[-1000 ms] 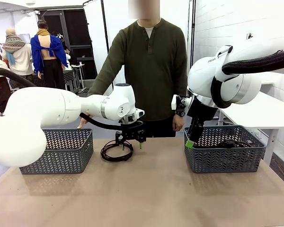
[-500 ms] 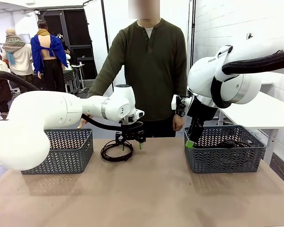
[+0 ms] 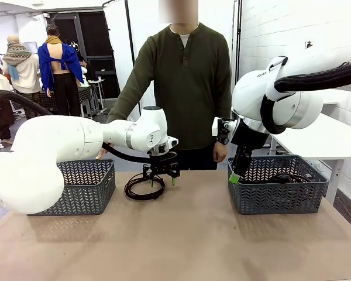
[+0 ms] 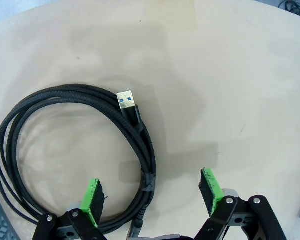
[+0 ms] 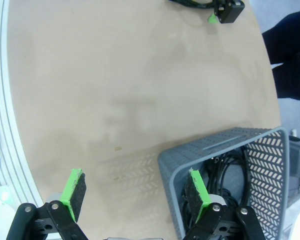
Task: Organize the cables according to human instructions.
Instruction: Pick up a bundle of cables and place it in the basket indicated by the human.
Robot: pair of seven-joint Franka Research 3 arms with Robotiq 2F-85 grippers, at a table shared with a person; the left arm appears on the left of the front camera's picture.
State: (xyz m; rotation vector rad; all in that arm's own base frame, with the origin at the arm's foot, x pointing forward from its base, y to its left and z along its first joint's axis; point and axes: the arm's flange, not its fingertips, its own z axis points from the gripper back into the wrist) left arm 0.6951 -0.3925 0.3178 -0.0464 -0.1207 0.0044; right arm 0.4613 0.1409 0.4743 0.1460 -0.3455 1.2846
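Note:
One cable (image 3: pixel 138 191), a round black coil, lies on the table just in front of the human (image 3: pixel 187 88). My left gripper (image 3: pixel 162 182) hangs open right over the coil's right side. In the left wrist view the braided cable (image 4: pixel 65 100) curls to the left, its USB plug (image 4: pixel 126 99) pointing up. Several strands run between the open left gripper (image 4: pixel 151 192) fingers. My right gripper (image 3: pixel 236 177) stands open at the left rim of the right basket (image 3: pixel 278 196). More black cables (image 5: pixel 225 170) lie inside that basket (image 5: pixel 210 147), partly under my right gripper (image 5: pixel 135 192).
A second grey mesh basket (image 3: pixel 76 190) stands at the left, behind my left arm. The person's hands (image 3: pixel 220 152) hang at the far table edge. The brown tabletop (image 3: pixel 181 234) is bare toward the front. A white table (image 3: pixel 327 137) stands at the right.
My left arm's big elbow link has shifted slightly to the right. Both grippers and the coil stay where they were.

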